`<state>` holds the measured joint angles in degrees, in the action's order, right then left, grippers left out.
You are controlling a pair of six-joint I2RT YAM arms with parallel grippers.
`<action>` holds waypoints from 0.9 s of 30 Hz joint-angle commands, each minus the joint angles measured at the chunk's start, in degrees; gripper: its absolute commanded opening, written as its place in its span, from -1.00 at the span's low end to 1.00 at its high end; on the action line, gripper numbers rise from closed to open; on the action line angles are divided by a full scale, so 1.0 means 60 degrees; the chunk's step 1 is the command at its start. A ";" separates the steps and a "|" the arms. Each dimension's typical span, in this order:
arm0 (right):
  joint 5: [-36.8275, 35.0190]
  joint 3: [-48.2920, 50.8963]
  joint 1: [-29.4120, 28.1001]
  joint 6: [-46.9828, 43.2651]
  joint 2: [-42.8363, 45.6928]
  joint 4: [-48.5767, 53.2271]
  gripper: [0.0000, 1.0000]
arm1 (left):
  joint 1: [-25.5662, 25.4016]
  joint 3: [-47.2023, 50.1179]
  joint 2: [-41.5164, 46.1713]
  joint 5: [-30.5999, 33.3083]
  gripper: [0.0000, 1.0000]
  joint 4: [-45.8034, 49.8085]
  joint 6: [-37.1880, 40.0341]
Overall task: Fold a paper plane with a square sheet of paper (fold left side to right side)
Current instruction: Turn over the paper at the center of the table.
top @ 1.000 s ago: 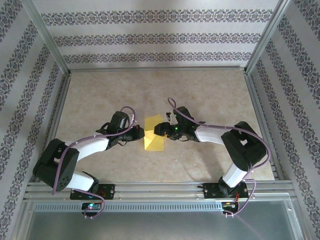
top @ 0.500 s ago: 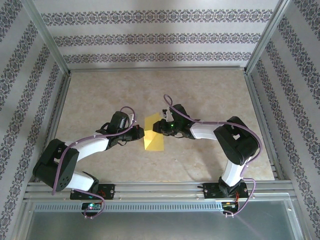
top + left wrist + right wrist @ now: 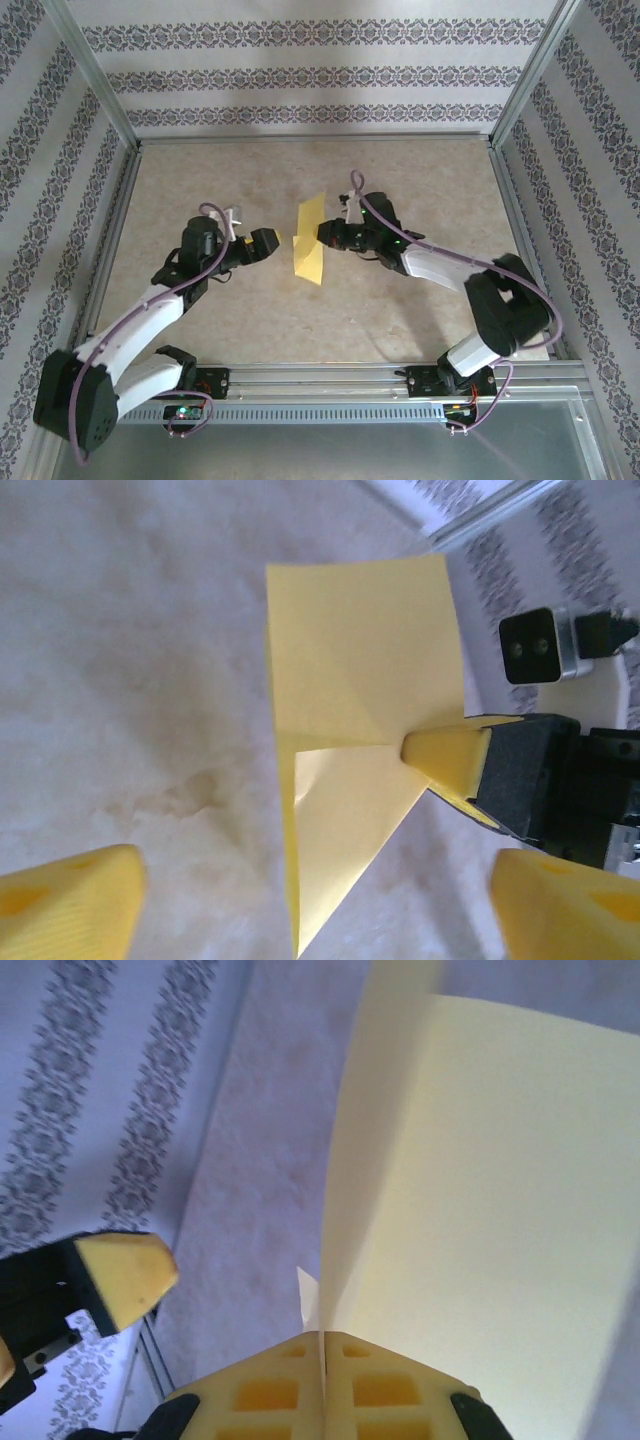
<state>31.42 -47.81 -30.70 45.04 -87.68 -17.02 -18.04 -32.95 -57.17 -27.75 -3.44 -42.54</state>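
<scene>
**Top view**
- Tabletop (image 3: 420, 180): beige and mottled, with patterned walls (image 3: 320, 75) around it.
- Paper (image 3: 310, 248): yellow and creased. It sits near the middle of the tabletop, between the two arms, with its long axis running away from the bases.
- Right jaws: closed on the paper's right edge, about halfway along it.
- Left jaws: open, just left of the paper and not touching it.

**Left wrist view**
- Own fingers (image 3: 70, 905): yellow, one at each lower corner, set wide apart with nothing gripped between them.
- Paper: straight ahead, broad at the top and narrowing to a point at the bottom. A crease crosses its middle.
- Opposite yellow pad (image 3: 450, 758): on its black mount, it pinches the paper's right edge at the crease.
- The paper seems raised, but whether its lower point rests on the tabletop cannot be told.

**Right wrist view**
- Own pads (image 3: 260, 1392): pressed together at bottom centre, with the paper's edge clamped in the seam between them.
- Paper: rises from the pads as a wide pale-yellow face with one fold line.
- Left arm's finger (image 3: 125, 1272): at the left, clear of the paper.
</scene>
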 commanded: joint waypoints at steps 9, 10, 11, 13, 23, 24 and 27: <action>0.0403 0.0130 0.0618 0.0697 0.2481 -0.2700 -0.96 | 0.0324 -0.0117 0.0706 -0.2163 0.83 -0.3333 -0.3233; 0.0403 0.0069 0.0623 0.0803 0.2572 -0.2762 -0.96 | 0.0277 -0.0235 0.0648 -0.2228 0.83 -0.3425 -0.3289; 0.0428 -0.0004 0.0612 0.0929 0.2626 -0.2855 -0.96 | 0.0218 -0.0364 0.0573 -0.2276 0.83 -0.3510 -0.3309; 0.0518 -0.0086 0.0590 0.1213 0.2660 -0.3092 -0.96 | 0.0133 -0.0561 0.0399 -0.2352 0.82 -0.3628 -0.3322; 0.0631 -0.0131 0.0272 0.1949 0.2393 -0.3839 -0.96 | -0.0513 -0.1307 -0.0973 -0.2552 0.68 -0.4766 -0.3333; 0.0623 -0.0132 0.0232 0.1986 0.2349 -0.3896 -0.96 | -0.0564 -0.1368 -0.1149 -0.2609 0.65 -0.4938 -0.3394; 0.0637 -0.0161 0.0125 0.2026 0.2247 -0.3917 -0.96 | -0.0703 -0.1548 -0.1593 -0.2762 0.53 -0.5541 -0.3619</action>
<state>34.04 -47.20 -29.15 56.14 -73.65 -37.12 -21.32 -39.97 -65.25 -42.09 -29.28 -62.59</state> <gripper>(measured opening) 0.060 0.783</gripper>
